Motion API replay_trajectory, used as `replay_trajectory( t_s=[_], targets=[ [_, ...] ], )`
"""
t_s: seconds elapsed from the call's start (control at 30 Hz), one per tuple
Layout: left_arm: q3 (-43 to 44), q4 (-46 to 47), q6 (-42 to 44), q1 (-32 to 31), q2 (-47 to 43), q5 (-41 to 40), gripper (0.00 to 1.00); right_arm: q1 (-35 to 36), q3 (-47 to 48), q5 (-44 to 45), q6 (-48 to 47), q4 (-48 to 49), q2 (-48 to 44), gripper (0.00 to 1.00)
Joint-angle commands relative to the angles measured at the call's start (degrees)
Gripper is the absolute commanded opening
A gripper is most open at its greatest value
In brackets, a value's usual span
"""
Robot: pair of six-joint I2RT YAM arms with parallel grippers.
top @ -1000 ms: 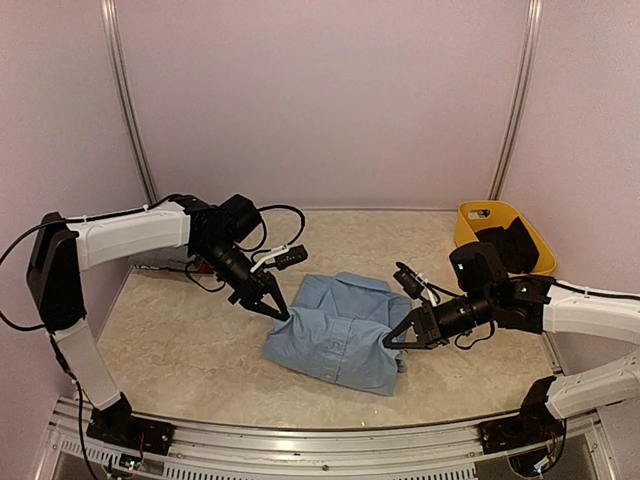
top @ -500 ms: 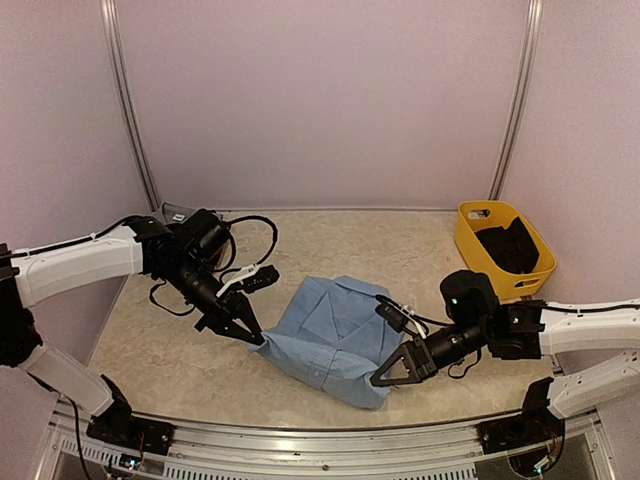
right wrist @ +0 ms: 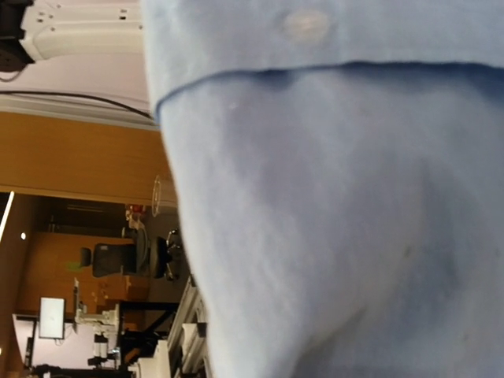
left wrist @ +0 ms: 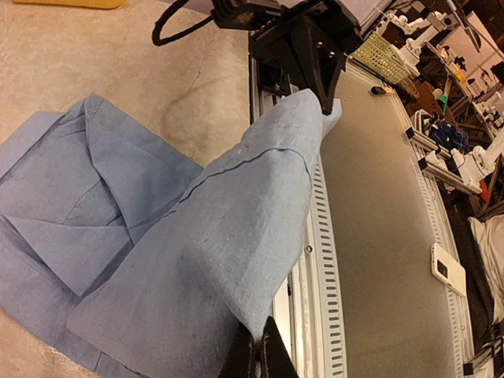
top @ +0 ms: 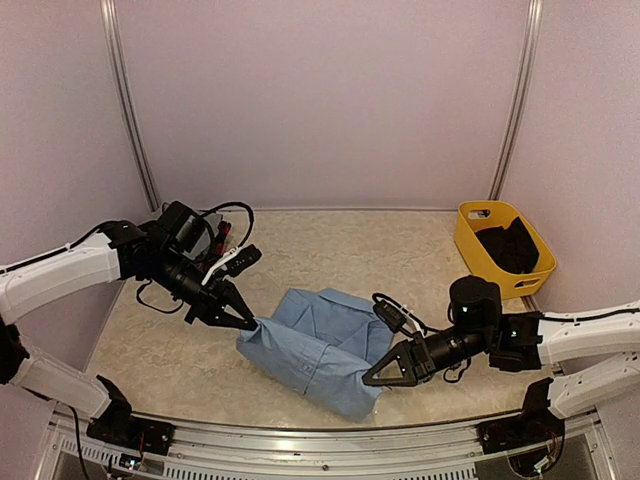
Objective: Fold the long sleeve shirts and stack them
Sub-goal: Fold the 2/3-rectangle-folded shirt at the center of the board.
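One of the long sleeve shirts, the light blue shirt [top: 310,345], lies partly folded on the table, with its near edge lifted between my two grippers. My left gripper [top: 248,323] is shut on its left corner; in the left wrist view the cloth [left wrist: 197,236] hangs from the closed fingertips [left wrist: 250,361]. My right gripper [top: 370,380] is shut on the near right corner, and the left wrist view shows it [left wrist: 327,101] pinching the cloth's far end. Blue cloth [right wrist: 331,197] fills the right wrist view and hides that gripper's fingers.
A yellow basket [top: 471,240] with dark cloth [top: 508,248] in it stands at the back right. A scrap of grey and red [top: 216,226] shows behind my left arm, too hidden to identify. The metal rail [top: 300,440] runs along the table's near edge.
Both grippers have moved toward the near left, dragging the light blue shirt with them. The shirt's near edge now hangs stretched between them, closer to the front rail.
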Motion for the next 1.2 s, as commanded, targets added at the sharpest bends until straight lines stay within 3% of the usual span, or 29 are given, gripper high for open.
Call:
replay_trajectory(
  t_s=[0.0, 0.27, 0.53, 0.7, 0.93, 1.17],
  targets=[
    [5.39, -0.93, -2.10, 2.31, 9.11, 3.94, 0.00, -2.68, 1.34, -0.63, 1.59, -0.18, 0.43, 0.00],
    [13.69, -6.77, 0.39, 6.03, 26.59, 10.77, 0.00, -12.91, 1.38, -6.22, 3.28, 0.34, 1.66, 0.00],
    [20.86, -5.18, -3.94, 7.22, 36.11, 10.73, 0.00, -23.26, 1.32, -14.04, 1.48, 2.37, 7.04, 0.00],
    [28.34, -3.75, -8.47, 9.06, 42.86, 9.85, 0.00, -28.39, 3.12, -18.66, -1.48, 3.32, 12.34, 0.00],
    [36.02, 4.46, -19.72, 11.92, 51.94, 6.77, 0.00, -35.94, 10.29, -24.13, -11.65, -2.96, 21.46, 0.00],
    [43.28, 13.33, -32.12, 12.55, 56.93, 3.00, 0.00, -42.14, 17.81, -27.90, -19.99, -7.88, 31.37, 0.07]
  ],
)
